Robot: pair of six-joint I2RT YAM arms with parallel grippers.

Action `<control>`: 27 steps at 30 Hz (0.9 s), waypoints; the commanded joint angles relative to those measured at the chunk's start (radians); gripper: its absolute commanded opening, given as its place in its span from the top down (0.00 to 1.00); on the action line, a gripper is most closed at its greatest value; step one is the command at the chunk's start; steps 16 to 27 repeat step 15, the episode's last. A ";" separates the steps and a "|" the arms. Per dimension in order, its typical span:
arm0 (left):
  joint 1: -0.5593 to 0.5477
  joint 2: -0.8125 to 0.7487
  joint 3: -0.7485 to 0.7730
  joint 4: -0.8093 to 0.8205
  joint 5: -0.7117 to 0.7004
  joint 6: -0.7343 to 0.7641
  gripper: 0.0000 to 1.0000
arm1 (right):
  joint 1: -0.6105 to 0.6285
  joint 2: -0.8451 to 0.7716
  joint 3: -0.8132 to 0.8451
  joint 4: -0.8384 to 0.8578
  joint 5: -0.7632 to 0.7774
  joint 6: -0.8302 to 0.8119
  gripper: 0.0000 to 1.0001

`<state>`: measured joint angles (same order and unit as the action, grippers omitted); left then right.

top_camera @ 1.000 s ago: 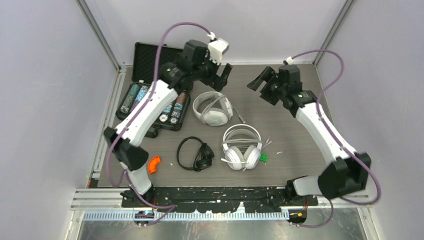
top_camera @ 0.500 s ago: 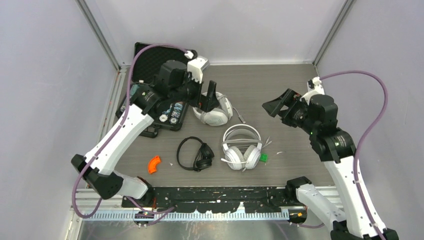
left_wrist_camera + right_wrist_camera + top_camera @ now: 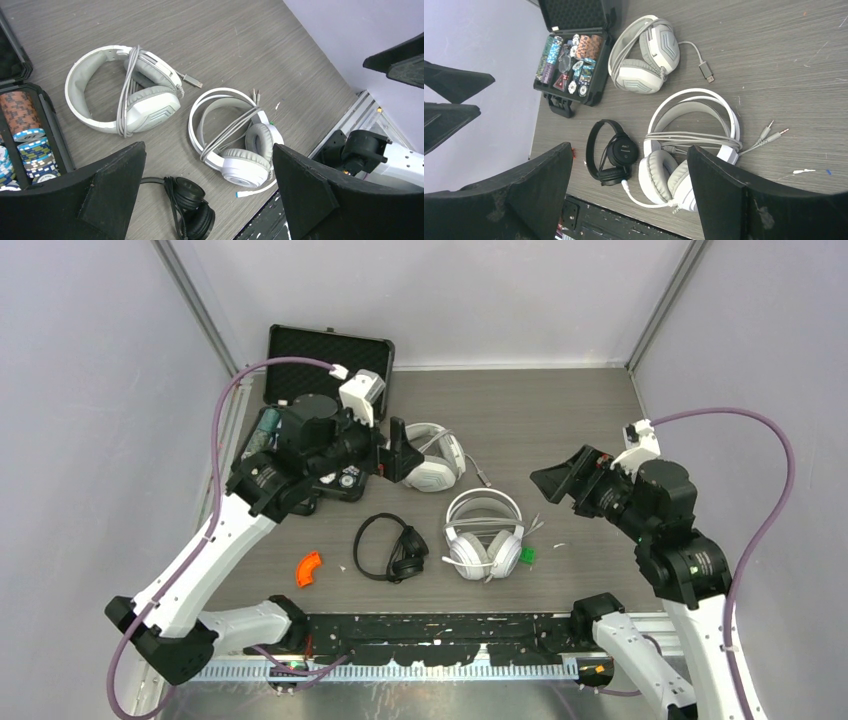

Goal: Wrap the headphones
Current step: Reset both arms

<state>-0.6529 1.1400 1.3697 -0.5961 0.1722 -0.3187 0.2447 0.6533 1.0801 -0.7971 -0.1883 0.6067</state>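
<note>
Three headphones lie on the table. A white padded pair lies farthest, its cord wound round the cups and a USB plug sticking out to the right. A second white pair lies nearer, its cord wound across the band. A slim black pair lies left of it, its cord round the cups. My left gripper is open and empty, raised just left of the far white pair. My right gripper is open and empty, raised to the right of the near white pair. The black pair also shows in both wrist views.
An open black case with poker chips stands at the back left. A small orange piece lies near the front left. A small green piece lies by the near white pair. Purple walls close in the sides and back.
Both arms have drawn back from the far side toward the near edge. The left gripper moved nearer, beside the far white pair. The right gripper moved right and nearer. The headphones have not moved.
</note>
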 commanded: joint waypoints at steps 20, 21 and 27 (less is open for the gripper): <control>0.001 -0.083 -0.085 0.152 -0.051 -0.036 0.00 | 0.001 -0.080 -0.002 0.034 0.017 0.050 0.13; 0.001 -0.083 -0.085 0.152 -0.051 -0.036 0.00 | 0.001 -0.080 -0.002 0.034 0.017 0.050 0.13; 0.001 -0.083 -0.085 0.152 -0.051 -0.036 0.00 | 0.001 -0.080 -0.002 0.034 0.017 0.050 0.13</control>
